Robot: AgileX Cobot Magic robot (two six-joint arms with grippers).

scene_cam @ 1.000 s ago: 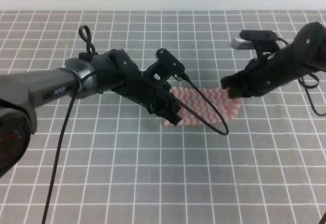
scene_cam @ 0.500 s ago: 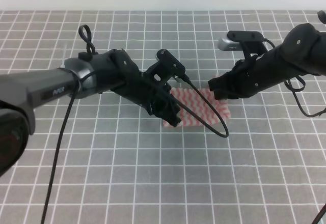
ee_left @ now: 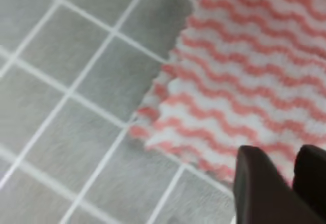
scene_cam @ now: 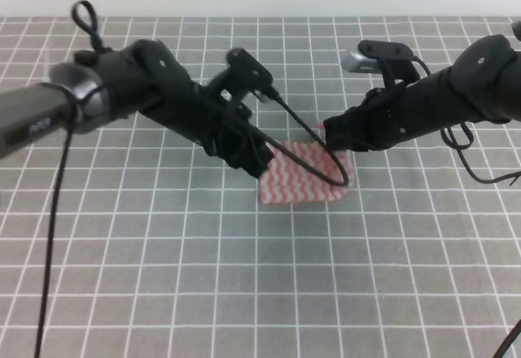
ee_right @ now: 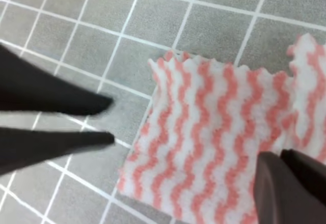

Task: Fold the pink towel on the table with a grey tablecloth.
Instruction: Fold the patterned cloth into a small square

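Near the middle of the high view the towel (scene_cam: pixel 299 177) is lying on the tabletop (scene_cam: pixel 163 277). The right gripper (scene_cam: pixel 332 140), pinched shut on the towel's right edge, is holding it over toward the left, likely to fold it. The left gripper (scene_cam: pixel 259 156) is off the left edge, its jaws open with no cloth between them.

Both arms and a looping black cable (scene_cam: pixel 313 156) crowd over the pink towel (scene_cam: pixel 297 181); grey tablecloth (scene_cam: pixel 244 277) nearer lies open.
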